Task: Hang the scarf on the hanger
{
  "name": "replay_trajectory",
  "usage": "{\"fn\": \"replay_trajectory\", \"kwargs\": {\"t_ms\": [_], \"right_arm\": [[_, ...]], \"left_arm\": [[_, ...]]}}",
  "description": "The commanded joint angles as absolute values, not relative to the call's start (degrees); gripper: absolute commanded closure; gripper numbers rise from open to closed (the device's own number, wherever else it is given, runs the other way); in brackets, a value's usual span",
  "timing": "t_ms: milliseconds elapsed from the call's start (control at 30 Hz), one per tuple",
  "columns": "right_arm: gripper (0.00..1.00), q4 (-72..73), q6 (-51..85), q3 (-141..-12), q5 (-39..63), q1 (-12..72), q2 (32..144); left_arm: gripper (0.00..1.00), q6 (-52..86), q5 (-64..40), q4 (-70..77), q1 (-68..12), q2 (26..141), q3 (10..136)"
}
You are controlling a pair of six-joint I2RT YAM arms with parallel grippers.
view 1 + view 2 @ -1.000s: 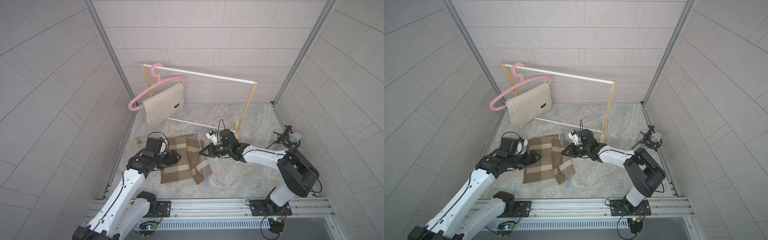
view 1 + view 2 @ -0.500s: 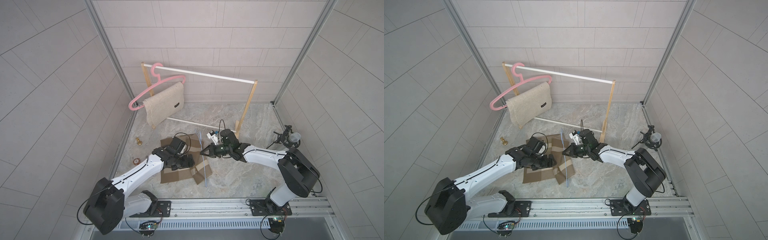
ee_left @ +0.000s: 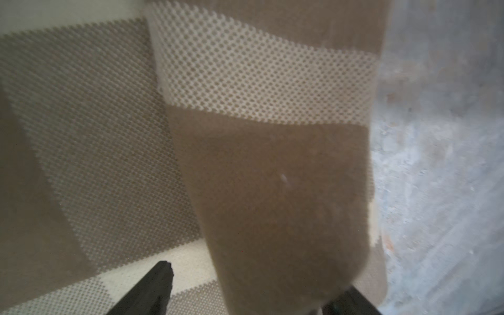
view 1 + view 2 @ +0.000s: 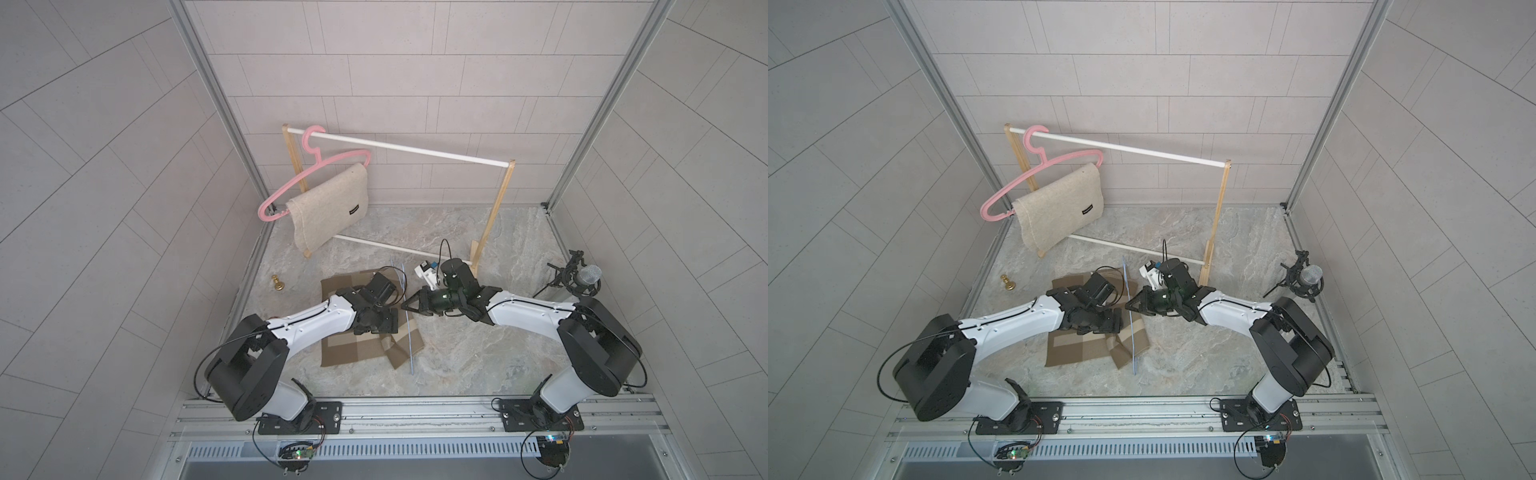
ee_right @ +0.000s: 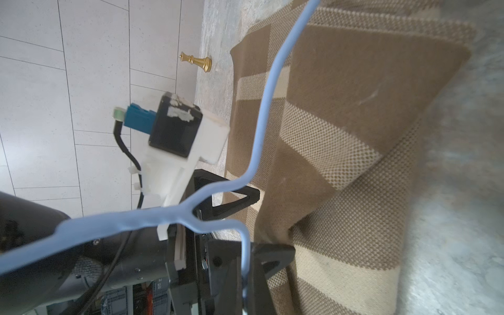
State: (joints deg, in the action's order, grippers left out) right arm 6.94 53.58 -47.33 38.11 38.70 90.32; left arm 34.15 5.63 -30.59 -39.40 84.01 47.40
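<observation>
the brown checked scarf [image 4: 351, 349] lies folded on the table [image 4: 457, 365] near the middle. our left gripper [image 4: 384, 329] is low over it, jaws spread wide either side of a raised fold and pinching nothing. our right gripper [image 4: 408, 306] is clenched on the thin blue hanger [image 4: 1132, 340], which stands over the scarf's right edge. if the left jaws close too shallow, we reckon they take only the top layer and the fold slides apart on lifting. too deep a bite may drag the cloth into the hanger and twist that slim wire in our right grip.
</observation>
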Motion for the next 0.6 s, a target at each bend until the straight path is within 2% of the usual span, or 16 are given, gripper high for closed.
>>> {"fn": "replay_trajectory", "kwargs": {"t_ms": [0,100,300,433,567], "right_arm": [[1.00,3.01,53.59,-45.60,36.29,38.43,89.41],[1.00,1.96,52.95,-45.63,35.96,38.33,89.30],[1.00,0.99,52.31,-45.79,35.59,38.32,89.22],[1.00,0.07,51.71,-46.04,35.34,38.32,89.08],[1.00,-0.44,51.52,-46.27,35.38,38.32,88.82]], "left_arm": [[0.17,35.39,11.75,-32.91,-39.64,82.99,48.21],[0.22,35.24,13.34,-33.99,-39.20,81.21,47.81],[0.40,34.92,12.94,-34.42,-37.02,79.15,46.44],[0.54,34.22,12.52,-34.55,-35.71,77.86,45.83],[0.75,32.96,10.72,-34.10,-34.69,77.77,45.60]]}}
